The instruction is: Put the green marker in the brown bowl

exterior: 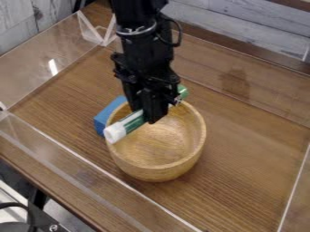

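Single overhead-oblique view of the work surface. The black gripper (150, 116) points straight down over the far-left rim of the brown bowl (164, 152) and is closed on the green marker (130, 123), which lies nearly level and slanted between the fingers: its white end projects toward the lower left past the bowl's rim, while its green end shows at the upper right of the gripper body. The marker's middle section, and the exact contact of the fingertips with it, are covered by the gripper and cannot be made out. A blue block (109, 115) lies just beside the bowl's left rim, partly hidden behind the marker and the gripper; whether it touches the bowl cannot be told. The upper arm is cut off by the top edge of the frame. The bowl's interior is bare wood, open to the right and front of the gripper. The wooden table (242, 118) is enclosed by a transparent wall (49, 159) along its near and left edges, whose glare blurs the surface beneath; broad free tabletop lies to the right of the bowl and toward the far left.
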`<state>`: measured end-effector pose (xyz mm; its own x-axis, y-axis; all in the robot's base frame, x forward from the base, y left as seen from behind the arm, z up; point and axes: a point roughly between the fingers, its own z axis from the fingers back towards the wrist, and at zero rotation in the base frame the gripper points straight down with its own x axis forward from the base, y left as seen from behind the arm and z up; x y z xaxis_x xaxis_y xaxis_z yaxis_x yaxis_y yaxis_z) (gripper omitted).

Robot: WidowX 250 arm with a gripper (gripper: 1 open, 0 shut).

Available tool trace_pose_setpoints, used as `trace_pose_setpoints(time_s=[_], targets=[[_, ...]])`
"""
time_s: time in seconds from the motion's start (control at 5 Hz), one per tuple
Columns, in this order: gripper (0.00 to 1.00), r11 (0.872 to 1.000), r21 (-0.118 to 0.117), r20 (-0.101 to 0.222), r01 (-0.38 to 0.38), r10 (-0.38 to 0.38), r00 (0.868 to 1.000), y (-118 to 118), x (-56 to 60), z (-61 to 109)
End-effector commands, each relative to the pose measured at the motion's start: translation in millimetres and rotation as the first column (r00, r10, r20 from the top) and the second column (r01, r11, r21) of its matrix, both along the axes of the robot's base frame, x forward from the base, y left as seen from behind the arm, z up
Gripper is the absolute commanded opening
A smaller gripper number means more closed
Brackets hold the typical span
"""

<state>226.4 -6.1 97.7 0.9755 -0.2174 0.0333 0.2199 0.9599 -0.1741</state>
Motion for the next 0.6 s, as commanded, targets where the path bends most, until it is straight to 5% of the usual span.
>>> trace_pose_setpoints(time_s=[0.0, 0.4], targets=[[0.00, 1.000, 0.011, 0.057, 0.003, -0.003, 0.998, -2.0, 3.5, 11.9], [0.00, 1.000, 0.016, 0.057, -0.013, 0.012, 0.998, -2.7, 2.1, 10.2]])
